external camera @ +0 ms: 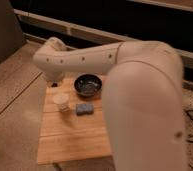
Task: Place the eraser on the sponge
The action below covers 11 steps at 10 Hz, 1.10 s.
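The blue-grey sponge [83,109] lies flat near the middle of the wooden table [70,137], just right of a white cup. My arm [135,85] reaches in from the right, over the table's far side. My gripper [53,81] hangs at the table's far-left corner, behind the cup and well apart from the sponge. The eraser is hidden from view.
A black bowl [87,85] stands at the back of the table, right of the gripper. The white cup [61,102] stands upright in front of it on the left. My big arm link covers the table's right half. Speckled floor surrounds the table, with a dark wall behind.
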Tool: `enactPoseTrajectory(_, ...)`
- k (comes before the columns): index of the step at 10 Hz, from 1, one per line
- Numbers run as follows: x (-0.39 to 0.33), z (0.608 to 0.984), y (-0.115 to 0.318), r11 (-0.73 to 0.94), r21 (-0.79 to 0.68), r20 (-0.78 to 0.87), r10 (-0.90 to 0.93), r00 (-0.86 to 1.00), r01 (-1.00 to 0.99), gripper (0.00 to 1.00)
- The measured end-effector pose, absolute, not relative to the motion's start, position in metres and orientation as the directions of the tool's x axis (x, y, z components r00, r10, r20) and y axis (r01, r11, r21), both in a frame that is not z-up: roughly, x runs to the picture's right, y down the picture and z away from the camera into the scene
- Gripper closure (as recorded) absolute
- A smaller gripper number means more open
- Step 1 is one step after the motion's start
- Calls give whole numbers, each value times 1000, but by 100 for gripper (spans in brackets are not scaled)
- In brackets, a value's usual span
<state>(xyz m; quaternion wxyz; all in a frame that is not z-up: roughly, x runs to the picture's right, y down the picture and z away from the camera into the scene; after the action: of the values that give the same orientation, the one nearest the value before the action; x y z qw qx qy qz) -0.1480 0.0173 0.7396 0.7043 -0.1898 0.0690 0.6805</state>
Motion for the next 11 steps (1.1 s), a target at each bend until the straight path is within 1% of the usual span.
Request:
enactPoseTrajectory(2, -108, 734, 52, -70, -115, -375, 927, -22, -991, 100)
enactPoseTrajectory(4, -85, 730, 72, -109, -81, -383, 921, -70, -991, 100)
enactPoseTrajectory(6, -86, 731, 73, -117, -86, -387, 919, -76, -989, 100)
enactPoseTrajectory(7, -90, 736, 70, -142, -107, -395, 914, -89, -984, 100)
enactPoseTrajectory(8, -85, 745, 69, -201, -124, -411, 902, -134, -972, 100)
enactPoseTrajectory(10, -56, 768, 84, -347, -124, -467, 847, -255, -929, 100)
enactPoseTrajectory(11, -45, 775, 91, -385, -117, -486, 826, -286, -915, 100)
